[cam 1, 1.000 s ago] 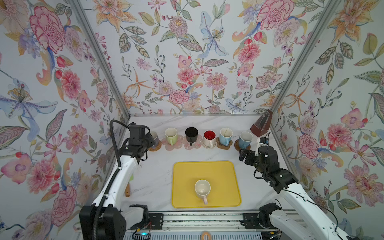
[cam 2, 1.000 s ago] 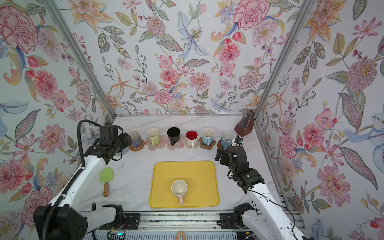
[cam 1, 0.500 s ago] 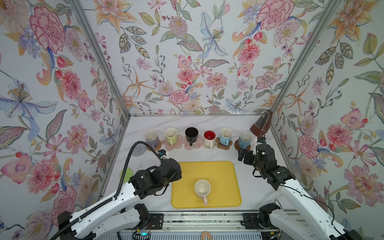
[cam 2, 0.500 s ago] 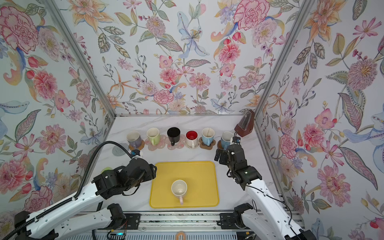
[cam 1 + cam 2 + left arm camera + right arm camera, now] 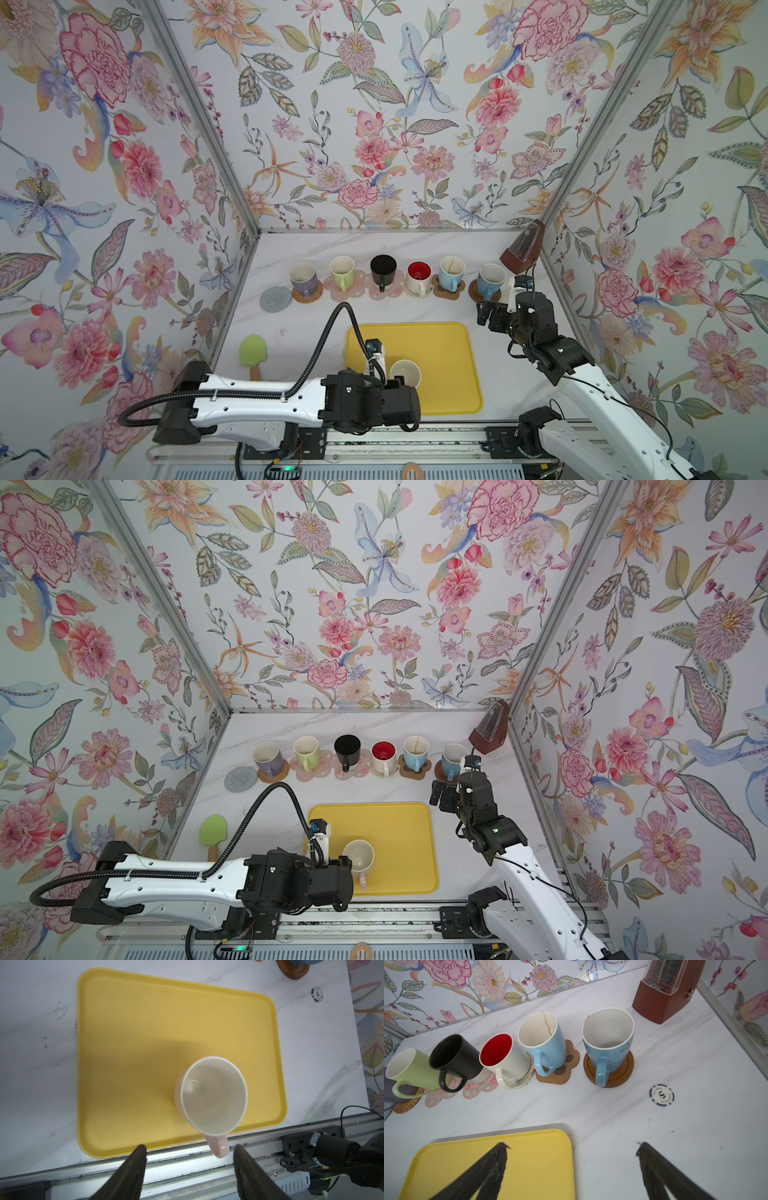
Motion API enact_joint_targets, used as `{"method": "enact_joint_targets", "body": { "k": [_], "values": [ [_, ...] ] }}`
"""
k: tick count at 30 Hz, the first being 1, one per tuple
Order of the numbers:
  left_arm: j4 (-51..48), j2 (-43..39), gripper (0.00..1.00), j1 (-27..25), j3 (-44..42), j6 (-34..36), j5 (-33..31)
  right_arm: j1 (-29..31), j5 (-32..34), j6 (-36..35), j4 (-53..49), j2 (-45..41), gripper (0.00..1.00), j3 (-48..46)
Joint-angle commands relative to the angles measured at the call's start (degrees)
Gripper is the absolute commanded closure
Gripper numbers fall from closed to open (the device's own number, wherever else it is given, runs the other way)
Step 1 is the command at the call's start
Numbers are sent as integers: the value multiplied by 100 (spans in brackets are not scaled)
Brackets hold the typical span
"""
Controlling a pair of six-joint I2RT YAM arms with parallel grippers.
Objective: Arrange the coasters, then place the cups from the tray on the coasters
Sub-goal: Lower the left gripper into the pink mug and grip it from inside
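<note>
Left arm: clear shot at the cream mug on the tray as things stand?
Likely yes. The left tool hangs open near the pink handle of the cream mug, which stands alone on the yellow tray; the right tool is off by the end blue mug.

Right claw (image 5: 572, 1145) gaping wide over worktop (image 5: 695, 1059), at yellow tray (image 5: 529, 1157) corner. Standing in row: green mug (image 5: 413, 1072), black mug (image 5: 456, 1057), red-lined mug (image 5: 512, 1061). Pale blue mug (image 5: 552, 1047) sitting on paw coaster (image 5: 560, 1078), darker blue mug (image 5: 610, 1055) on wooden coaster (image 5: 623, 1074). Poker chip (image 5: 661, 1095) lying nearby.

You have the cream mug (image 5: 214, 1095) upright on the yellow tray (image 5: 124, 1043); the grey coaster (image 5: 276, 298) lies beside the lavender mug (image 5: 303, 279).
</note>
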Motion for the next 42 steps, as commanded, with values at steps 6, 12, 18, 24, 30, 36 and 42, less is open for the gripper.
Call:
{"method": "enact_joint_targets", "body": {
  "k": [6,12,18,24,30,36,42],
  "values": [
    [-318,982,31,-352,587,-550,116,-33,-383,-303,220,156,1,-141],
    [17,1314,31,-335,532,-507,275,-41,-561,-284,367,74,1,-257],
    [193,1521,34,-227,492,-410,444,-41,-672,-258,389,-93,1,-352],
    [534,1674,37,35,434,-68,684,-47,-698,-249,385,-199,1,-432],
    [609,1989,43,259,406,140,871,-56,-687,-254,381,-211,1,-424],
    [782,2000,47,468,177,263,961,-64,-687,-249,414,-189,1,-463],
    [820,2025,53,733,100,438,972,-94,-722,-259,423,-129,1,-442]
  ]
}}
